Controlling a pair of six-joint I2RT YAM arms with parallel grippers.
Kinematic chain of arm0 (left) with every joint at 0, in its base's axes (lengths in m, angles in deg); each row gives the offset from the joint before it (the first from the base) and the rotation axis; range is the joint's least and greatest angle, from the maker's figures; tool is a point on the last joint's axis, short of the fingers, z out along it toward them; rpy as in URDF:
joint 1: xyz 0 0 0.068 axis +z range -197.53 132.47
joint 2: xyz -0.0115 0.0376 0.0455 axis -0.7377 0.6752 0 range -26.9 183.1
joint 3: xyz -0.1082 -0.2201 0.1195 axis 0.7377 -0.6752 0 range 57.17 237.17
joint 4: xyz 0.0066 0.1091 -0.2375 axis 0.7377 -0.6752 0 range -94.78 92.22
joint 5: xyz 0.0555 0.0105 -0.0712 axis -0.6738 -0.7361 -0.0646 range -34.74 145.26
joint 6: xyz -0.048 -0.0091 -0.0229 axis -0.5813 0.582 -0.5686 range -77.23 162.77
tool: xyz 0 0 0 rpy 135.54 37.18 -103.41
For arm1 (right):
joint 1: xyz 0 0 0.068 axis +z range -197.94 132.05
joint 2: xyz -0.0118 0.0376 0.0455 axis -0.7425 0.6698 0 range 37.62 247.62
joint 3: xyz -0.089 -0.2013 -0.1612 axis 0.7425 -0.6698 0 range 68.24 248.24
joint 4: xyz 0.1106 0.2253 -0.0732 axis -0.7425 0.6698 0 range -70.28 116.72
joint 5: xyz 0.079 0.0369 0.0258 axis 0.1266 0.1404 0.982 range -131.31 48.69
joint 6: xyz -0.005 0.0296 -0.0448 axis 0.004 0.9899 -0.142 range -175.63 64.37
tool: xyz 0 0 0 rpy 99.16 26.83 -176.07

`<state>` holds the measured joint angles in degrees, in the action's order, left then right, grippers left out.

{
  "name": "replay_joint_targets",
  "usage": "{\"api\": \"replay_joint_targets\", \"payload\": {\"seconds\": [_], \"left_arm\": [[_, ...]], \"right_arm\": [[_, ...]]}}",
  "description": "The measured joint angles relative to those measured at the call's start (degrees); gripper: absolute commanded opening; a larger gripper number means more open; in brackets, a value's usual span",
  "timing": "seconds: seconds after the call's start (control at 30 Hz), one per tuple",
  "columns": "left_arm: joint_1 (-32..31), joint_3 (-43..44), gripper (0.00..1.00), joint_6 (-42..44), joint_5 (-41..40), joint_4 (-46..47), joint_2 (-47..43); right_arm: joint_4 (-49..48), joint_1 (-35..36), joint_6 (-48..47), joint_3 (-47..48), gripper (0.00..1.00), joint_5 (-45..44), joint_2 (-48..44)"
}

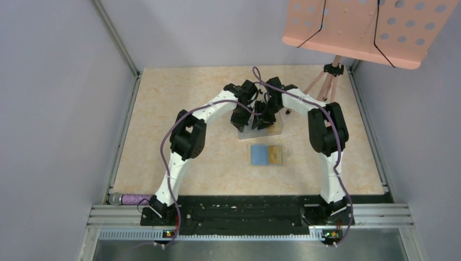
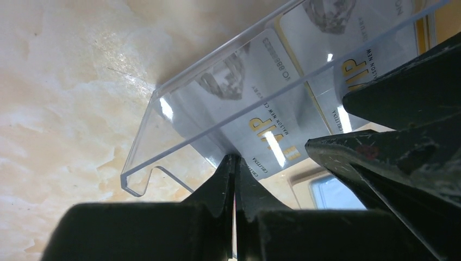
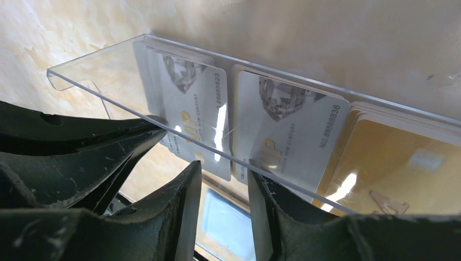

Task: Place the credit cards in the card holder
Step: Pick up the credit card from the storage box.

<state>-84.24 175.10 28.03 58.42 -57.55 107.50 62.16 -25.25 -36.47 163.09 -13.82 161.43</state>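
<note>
A clear acrylic stand [image 3: 92,73] holds the credit cards upright. From left to right they are a silvery card [image 3: 190,109], a second silvery card [image 3: 296,122] and a yellow-orange stack [image 3: 397,157]. My right gripper [image 3: 224,176] is open, its tips straddling the lower corner of the left silvery card. My left gripper [image 2: 234,163] is shut, its tips pressed against that silvery card's [image 2: 255,109] lower edge. I cannot tell whether it pinches anything. The card holder [image 1: 267,155] lies open in front of the stand [image 1: 278,130], showing blue lining and a yellow card. Both grippers [image 1: 242,120] [image 1: 265,117] meet over the stand.
A pink perforated music stand [image 1: 359,27] on a tripod [image 1: 326,81] overhangs the back right corner. A purple roll [image 1: 128,198] lies by the left arm's base. Grey walls and metal rails [image 1: 122,136] enclose the beige table.
</note>
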Motion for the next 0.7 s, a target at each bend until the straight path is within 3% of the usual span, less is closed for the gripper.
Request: {"api": "replay_joint_targets", "payload": {"seconds": [0.37, 0.57, 0.7], "left_arm": [[-0.1, 0.0, 0.00, -0.3, 0.7, 0.0, 0.1], [-0.1, -0.3, 0.00, -0.3, 1.0, 0.1, 0.1], [-0.1, -0.3, 0.00, -0.3, 1.1, 0.1, 0.1]], "right_arm": [[-3.2, -0.1, 2.1, -1.8, 0.27, 4.0, -0.1], [-4.4, -0.1, 3.1, -2.4, 0.14, 5.8, -0.1], [-4.8, -0.1, 3.6, -2.7, 0.15, 5.9, -0.1]]}}
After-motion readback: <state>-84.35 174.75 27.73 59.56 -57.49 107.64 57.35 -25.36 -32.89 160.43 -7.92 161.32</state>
